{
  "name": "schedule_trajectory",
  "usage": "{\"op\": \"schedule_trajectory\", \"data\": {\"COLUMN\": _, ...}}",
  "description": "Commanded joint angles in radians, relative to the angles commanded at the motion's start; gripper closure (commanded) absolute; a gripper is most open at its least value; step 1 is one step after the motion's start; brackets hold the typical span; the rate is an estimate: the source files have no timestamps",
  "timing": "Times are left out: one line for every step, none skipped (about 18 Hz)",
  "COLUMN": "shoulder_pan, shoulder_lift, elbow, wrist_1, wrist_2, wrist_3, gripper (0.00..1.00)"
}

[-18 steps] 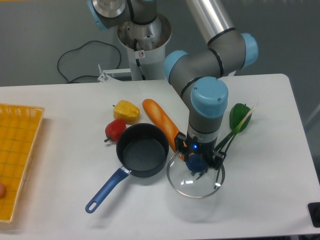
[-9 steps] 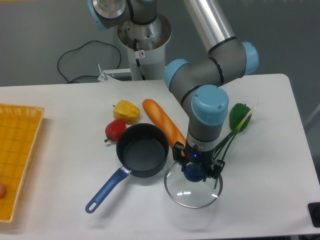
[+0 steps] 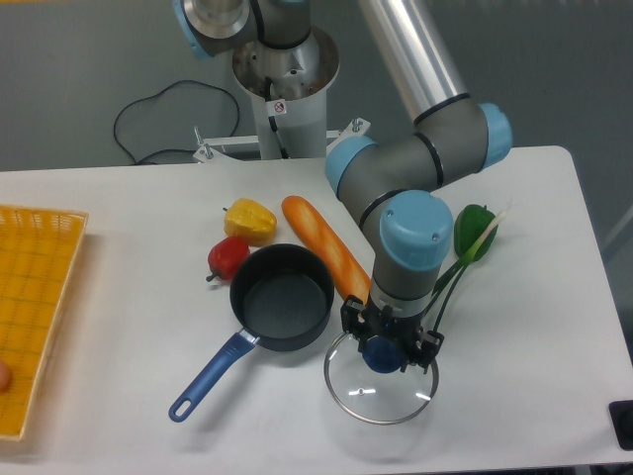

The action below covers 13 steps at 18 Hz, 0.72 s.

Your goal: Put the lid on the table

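The round clear glass lid with a thin metal rim hangs close over the white table, to the right of the dark saucepan. My gripper points straight down and is shut on the lid's dark blue centre knob. The lid's shadow lies just below its front rim. I cannot tell whether the rim touches the tabletop.
The saucepan's blue handle points to the front left. A long orange bread roll, a yellow pepper and a red pepper lie behind the pan. A green vegetable lies at the right. A yellow mesh basket stands at the left edge.
The gripper has carried the lid slightly toward the front and lower, nearer the tabletop. The lid's shadow has drawn in under it.
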Motion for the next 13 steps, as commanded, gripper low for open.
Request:
{"op": "schedule_trajectory", "data": {"shoulder_pan": 0.0, "shoulder_lift": -0.002, "elbow": -0.002, "wrist_1": 0.0, "wrist_2": 0.0, "wrist_3": 0.0, "gripper": 0.34}}
{"op": "schedule_trajectory", "data": {"shoulder_pan": 0.0, "shoulder_lift": -0.005, "elbow": -0.005, "wrist_1": 0.0, "wrist_2": 0.0, "wrist_3": -0.002, "gripper": 0.34}}
{"op": "schedule_trajectory", "data": {"shoulder_pan": 0.0, "shoulder_lift": -0.006, "elbow": -0.005, "wrist_1": 0.0, "wrist_2": 0.0, "wrist_3": -0.005, "gripper": 0.34}}
{"op": "schedule_trajectory", "data": {"shoulder_pan": 0.0, "shoulder_lift": -0.006, "elbow": -0.006, "wrist_1": 0.0, "wrist_2": 0.0, "wrist_3": -0.005, "gripper": 0.34}}
{"op": "schedule_trajectory", "data": {"shoulder_pan": 0.0, "shoulder_lift": -0.006, "elbow": -0.006, "wrist_1": 0.0, "wrist_2": 0.0, "wrist_3": -0.003, "gripper": 0.34}}
{"op": "schedule_trajectory", "data": {"shoulder_pan": 0.0, "shoulder_lift": -0.006, "elbow": -0.006, "wrist_1": 0.0, "wrist_2": -0.002, "wrist_3": -0.003, "gripper": 0.34}}
{"op": "schedule_trajectory", "data": {"shoulder_pan": -0.002, "shoulder_lift": -0.008, "elbow": -0.006, "wrist_1": 0.0, "wrist_2": -0.002, "wrist_3": -0.006, "gripper": 0.34}}
{"op": "schedule_trajectory", "data": {"shoulder_pan": -0.002, "shoulder_lift": -0.009, "elbow": -0.008, "wrist_1": 0.0, "wrist_2": -0.003, "wrist_3": -0.008, "gripper": 0.34}}
{"op": "schedule_trajectory", "data": {"shoulder_pan": -0.002, "shoulder_lift": -0.014, "elbow": -0.008, "wrist_1": 0.0, "wrist_2": -0.003, "wrist_3": -0.009, "gripper": 0.34}}
{"op": "schedule_trajectory", "data": {"shoulder_pan": -0.003, "shoulder_lift": -0.015, "elbow": -0.008, "wrist_1": 0.0, "wrist_2": -0.003, "wrist_3": -0.009, "gripper": 0.34}}
{"op": "schedule_trajectory", "data": {"shoulder_pan": -0.005, "shoulder_lift": -0.015, "elbow": -0.008, "wrist_1": 0.0, "wrist_2": -0.003, "wrist_3": -0.009, "gripper": 0.34}}
{"op": "schedule_trajectory", "data": {"shoulder_pan": -0.006, "shoulder_lift": -0.017, "elbow": -0.008, "wrist_1": 0.0, "wrist_2": -0.005, "wrist_3": -0.011, "gripper": 0.33}}
{"op": "schedule_trajectory", "data": {"shoulder_pan": -0.014, "shoulder_lift": -0.018, "elbow": -0.008, "wrist_1": 0.0, "wrist_2": -0.003, "wrist_3": -0.012, "gripper": 0.33}}
